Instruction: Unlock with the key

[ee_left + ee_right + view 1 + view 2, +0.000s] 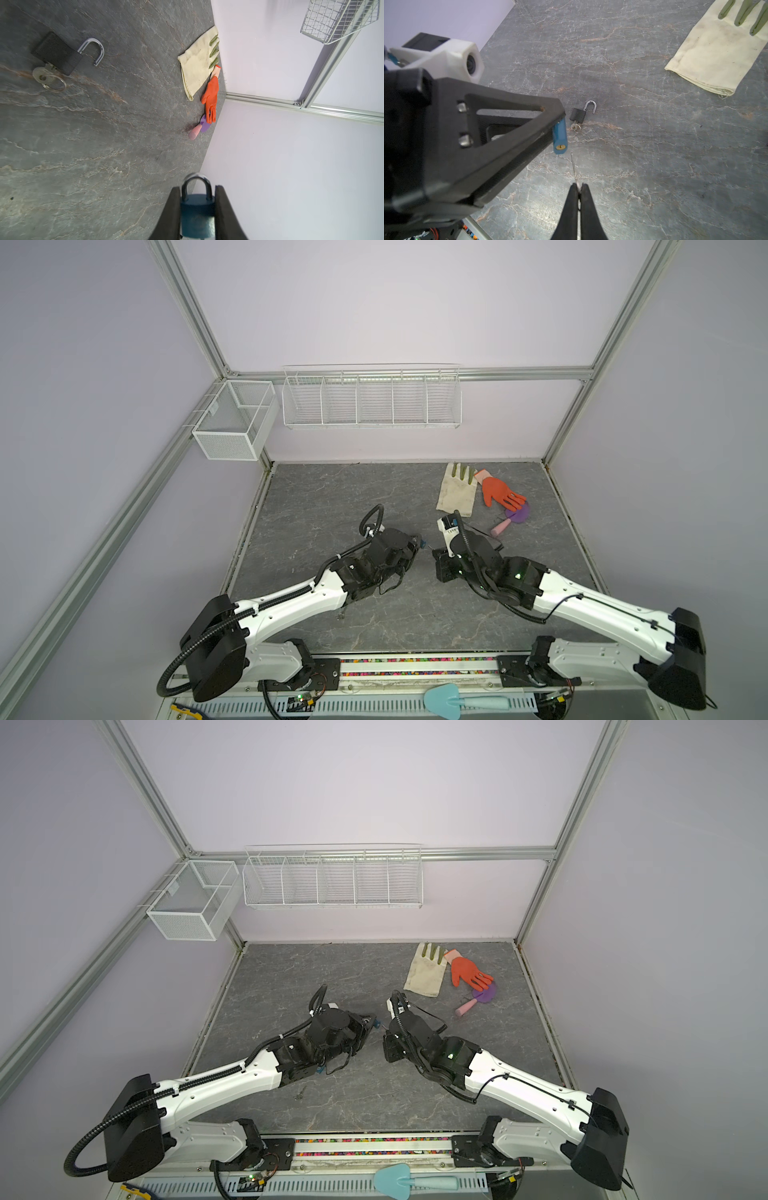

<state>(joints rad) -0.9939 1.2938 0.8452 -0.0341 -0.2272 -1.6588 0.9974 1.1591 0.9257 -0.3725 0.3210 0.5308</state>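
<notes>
Key (573, 166) pinched edge-on in R end effector (579, 185), jaws pressed together on it; tip near brass keyhole of blue padlock (560, 137), not touching. Blue padlock clamped in L end effector (197, 188), shackle closed, above tabletop (654, 145). Black padlock (578, 115) lies on tabletop beyond, shackle open, 2nd key (576, 127) inserted.

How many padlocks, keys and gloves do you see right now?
Padlocks: 2 (blue padlock in the left gripper, black padlock open on the table)
Keys: 2 (ringed key in the black padlock, thin key in the right gripper)
Gloves: 2 (cream glove, orange glove)
Total: 6
A small thing by the left arm is too small to tell.
</notes>
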